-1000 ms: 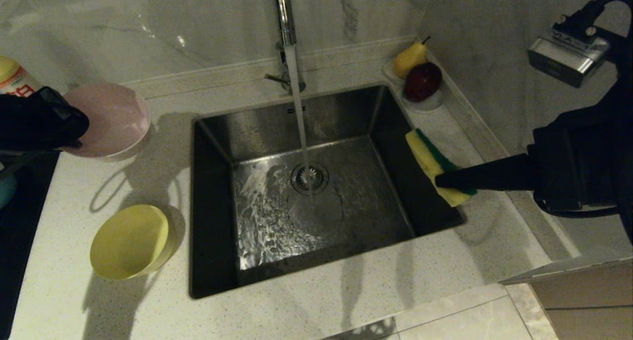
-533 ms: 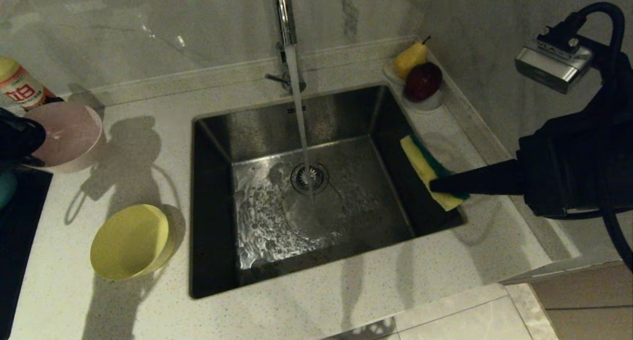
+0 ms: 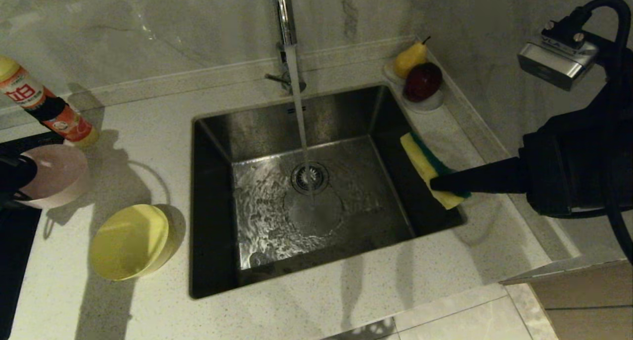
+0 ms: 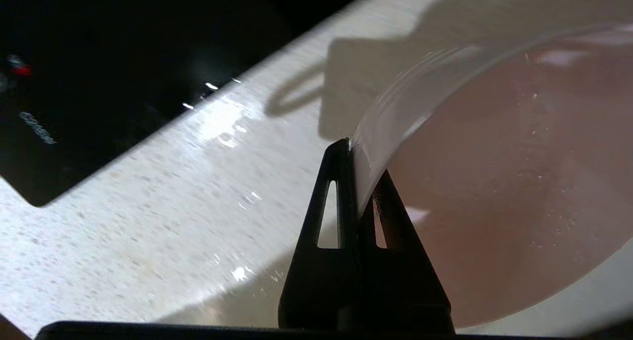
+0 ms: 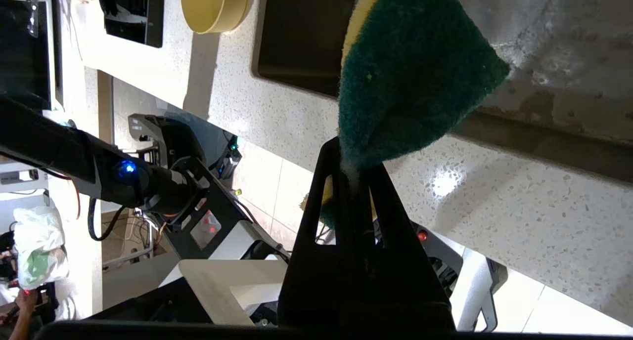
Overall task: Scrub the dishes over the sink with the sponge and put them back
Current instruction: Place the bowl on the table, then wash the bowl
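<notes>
A speckled pale stone bench (image 3: 316, 300) wraps a steel sink (image 3: 222, 132), where the tap (image 3: 284, 14) runs a thin stream onto the drain strainer (image 3: 310, 178). At nine o'clock in the head view, our left pincer (image 4: 360, 182) is clamped on the rim of the pink bowl (image 3: 52, 174), one finger inside and one outside, holding it tilted close over the bench beside a dark hob (image 4: 99, 58); whether its base touches, we cannot tell. At three o'clock, over the sink's right edge, our right pincer (image 3: 437, 183) pinches the sponge (image 3: 428, 167) by one end, yellow foam toward the basin and green scouring face away from it. The yellow bowl (image 3: 129, 241) sits upright on the bench at eight o'clock, well apart from both arms. A detergent bottle (image 3: 44, 107) stands at ten o'clock; a pear (image 3: 409, 57) and a dark red fruit (image 3: 423, 80) rest on a small white dish (image 3: 425, 104) at one o'clock.

We judge the bowls light, stiff plastic, likely slick when wet, so a firm rim pinch like this one suits them. The sponge looks soft and compressible; gripped at one end, its free length can press into a bowl's curve, though it may flex under pressure.
</notes>
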Tool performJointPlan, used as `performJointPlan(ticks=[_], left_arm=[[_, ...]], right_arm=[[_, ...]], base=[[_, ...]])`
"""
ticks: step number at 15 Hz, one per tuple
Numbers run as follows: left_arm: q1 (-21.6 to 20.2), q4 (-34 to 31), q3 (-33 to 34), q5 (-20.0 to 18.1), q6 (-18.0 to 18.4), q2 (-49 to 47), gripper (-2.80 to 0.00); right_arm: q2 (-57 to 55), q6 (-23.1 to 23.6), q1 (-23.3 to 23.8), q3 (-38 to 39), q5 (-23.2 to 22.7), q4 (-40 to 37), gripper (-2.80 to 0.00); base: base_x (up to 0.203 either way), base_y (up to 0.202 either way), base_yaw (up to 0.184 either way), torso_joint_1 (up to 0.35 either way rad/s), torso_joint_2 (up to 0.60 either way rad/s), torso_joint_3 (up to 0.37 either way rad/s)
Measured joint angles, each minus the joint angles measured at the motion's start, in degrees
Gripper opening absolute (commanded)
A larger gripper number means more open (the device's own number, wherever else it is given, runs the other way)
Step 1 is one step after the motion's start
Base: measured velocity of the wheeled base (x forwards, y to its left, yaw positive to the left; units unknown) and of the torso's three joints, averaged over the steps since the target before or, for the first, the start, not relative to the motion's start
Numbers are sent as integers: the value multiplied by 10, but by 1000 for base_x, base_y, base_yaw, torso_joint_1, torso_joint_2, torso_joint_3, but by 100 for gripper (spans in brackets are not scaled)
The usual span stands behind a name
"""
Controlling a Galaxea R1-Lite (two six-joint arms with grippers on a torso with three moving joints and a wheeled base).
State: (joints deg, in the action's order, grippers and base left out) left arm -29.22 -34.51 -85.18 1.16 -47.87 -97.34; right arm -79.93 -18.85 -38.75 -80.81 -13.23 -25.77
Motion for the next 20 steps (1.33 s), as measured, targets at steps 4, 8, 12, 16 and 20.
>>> performJointPlan(ticks=[4, 8, 12, 16, 20], left_arm=[[-13, 0, 10, -1, 0, -25, -280], [-15, 7, 21, -8, 0, -42, -280], [-17, 23, 28, -26, 0, -46, 0], [-25, 16, 12, -63, -6, -18, 0], [-25, -5, -6, -65, -4, 30, 0]], right_arm=[[-1, 0, 0, -4, 0, 0, -280], [-1, 0, -1, -3, 0, 0, -280], [-1, 0, -1, -3, 0, 0, -280], [5, -1, -1, -5, -5, 0, -280], [7, -1, 0, -6, -7, 0, -280]], base=[[0, 0, 0, 0, 0, 0], [0, 0, 0, 0, 0, 0], [0, 0, 0, 0, 0, 0], [0, 0, 0, 0, 0, 0], [0, 0, 0, 0, 0, 0]])
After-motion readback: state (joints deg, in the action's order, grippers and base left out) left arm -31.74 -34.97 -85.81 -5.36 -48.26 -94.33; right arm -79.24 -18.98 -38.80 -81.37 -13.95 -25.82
